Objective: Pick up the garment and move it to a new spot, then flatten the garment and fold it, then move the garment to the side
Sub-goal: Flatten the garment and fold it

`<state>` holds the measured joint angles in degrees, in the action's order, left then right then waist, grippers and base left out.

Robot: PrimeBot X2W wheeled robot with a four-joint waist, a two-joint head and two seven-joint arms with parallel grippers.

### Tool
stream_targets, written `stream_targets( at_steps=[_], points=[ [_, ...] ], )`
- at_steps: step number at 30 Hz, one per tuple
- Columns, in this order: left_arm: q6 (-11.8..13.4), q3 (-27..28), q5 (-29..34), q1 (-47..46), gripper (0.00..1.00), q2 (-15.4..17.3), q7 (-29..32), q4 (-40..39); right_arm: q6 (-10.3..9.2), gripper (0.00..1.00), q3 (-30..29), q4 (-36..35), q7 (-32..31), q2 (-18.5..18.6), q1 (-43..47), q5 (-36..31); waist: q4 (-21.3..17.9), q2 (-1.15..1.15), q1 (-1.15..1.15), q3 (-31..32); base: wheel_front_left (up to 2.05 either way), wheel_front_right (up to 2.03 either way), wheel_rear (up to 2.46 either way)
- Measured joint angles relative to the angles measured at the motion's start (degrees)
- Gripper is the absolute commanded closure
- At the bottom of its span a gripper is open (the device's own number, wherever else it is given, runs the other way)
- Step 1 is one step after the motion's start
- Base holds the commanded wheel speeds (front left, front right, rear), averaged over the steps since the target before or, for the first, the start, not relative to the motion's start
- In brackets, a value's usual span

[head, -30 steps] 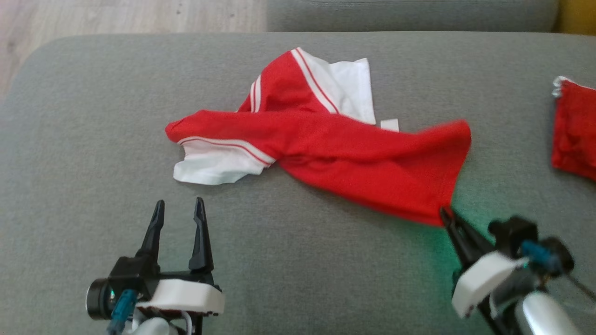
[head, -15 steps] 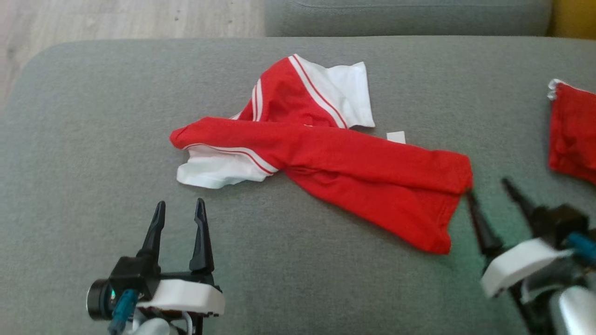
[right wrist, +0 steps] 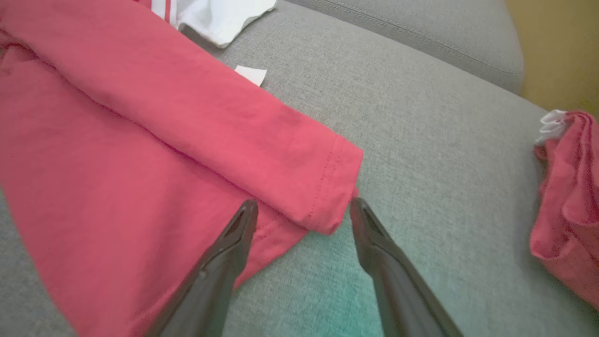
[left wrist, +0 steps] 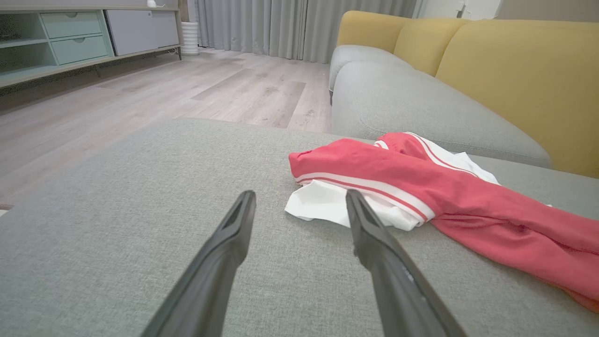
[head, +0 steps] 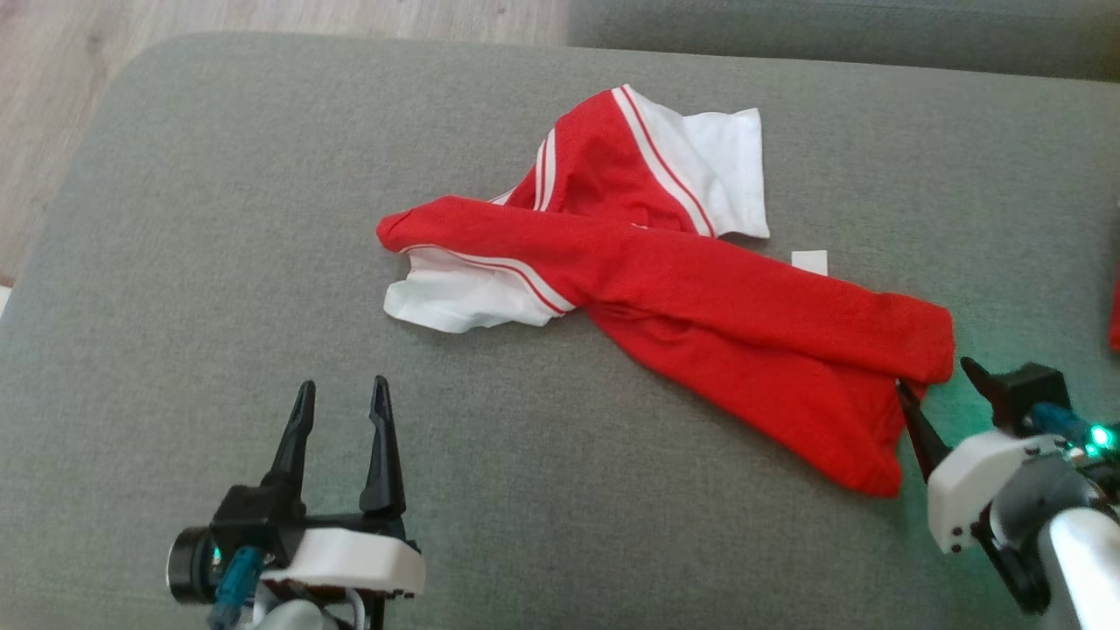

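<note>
the red and white t-shirt point(head: 665, 289) lies twisted in the middle of the head view, on the grey sofa cushion point(head: 201, 262). its white sleeves are at the upper middle and centre left, and its red body, rolled over itself, runs to the lower right. the right gripper point(head: 934, 378) is at the lower right with its two fingers apart; the hem corner lies just before their tips, not clamped. the left gripper point(head: 341, 385) is at the lower left, also apart and holding nothing, near the white sleeve but not touching it. i judge that flattening is the step now. to do it well, the right should close on the hem corner of the upper fold, the left on the sleeve end, and both pull apart slowly and low so the roll opens. the second red cloth point(right wrist: 566, 196) at the right edge should not be caught.
</note>
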<state>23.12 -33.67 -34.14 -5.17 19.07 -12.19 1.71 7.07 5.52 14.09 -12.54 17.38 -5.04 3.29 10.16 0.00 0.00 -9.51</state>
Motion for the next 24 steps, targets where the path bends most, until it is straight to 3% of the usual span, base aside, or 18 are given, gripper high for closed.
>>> stream_targets(
  at_steps=[9, 10, 11, 12, 15, 20, 24],
  points=[
    [-0.02, -0.03, 0.00, -0.02, 0.00, -0.04, -0.07, 0.07, 0.00, 0.00, 4.63, 8.65, 1.16, 3.18, -6.41, -2.87, 0.76, 0.00, 0.00, -0.98, 0.00, 0.00, 0.00],
    [-0.02, -0.07, 0.00, -0.03, 0.00, -0.05, -0.07, 0.07, 0.00, 0.11, 4.97, 9.31, 1.55, 3.18, -7.13, -2.86, 0.80, 0.00, 0.00, -1.11, 0.00, 0.00, 0.00],
    [-0.02, -0.09, 0.00, -0.03, 0.00, -0.05, -0.08, 0.09, 0.00, 0.44, 5.24, 9.93, 1.71, 3.18, -7.92, -2.81, 0.82, 0.00, 0.00, -1.24, 0.00, 0.00, 0.00],
    [-0.01, -0.13, 0.00, -0.03, 0.00, -0.08, -0.08, 0.15, 0.00, 0.54, 5.48, 10.58, 1.97, 3.18, -8.76, -2.78, 0.83, 0.00, 0.00, -1.38, 0.00, 0.00, 0.00],
    [-0.20, -0.27, 0.00, -0.11, 0.00, -0.20, -0.08, 0.46, 0.00, 0.58, 6.33, 11.99, 2.25, 3.33, -10.50, -2.63, 0.92, 0.00, 0.00, -1.61, 0.00, 0.00, 0.00],
    [-0.26, -0.27, -0.01, -0.13, 0.00, -0.27, -0.48, 0.71, 0.00, 1.00, 6.61, 14.21, 2.22, 3.35, -10.96, -0.98, 0.93, 0.00, 0.00, -1.82, 0.00, 0.00, 0.00],
    [-0.24, -0.26, -0.02, -0.18, 0.00, -0.29, -0.49, 0.85, 0.01, 1.00, 4.52, 14.46, 3.87, 2.97, -12.09, -0.76, 0.66, 0.00, 0.00, -1.97, 0.00, 0.00, 0.00]
  ],
)
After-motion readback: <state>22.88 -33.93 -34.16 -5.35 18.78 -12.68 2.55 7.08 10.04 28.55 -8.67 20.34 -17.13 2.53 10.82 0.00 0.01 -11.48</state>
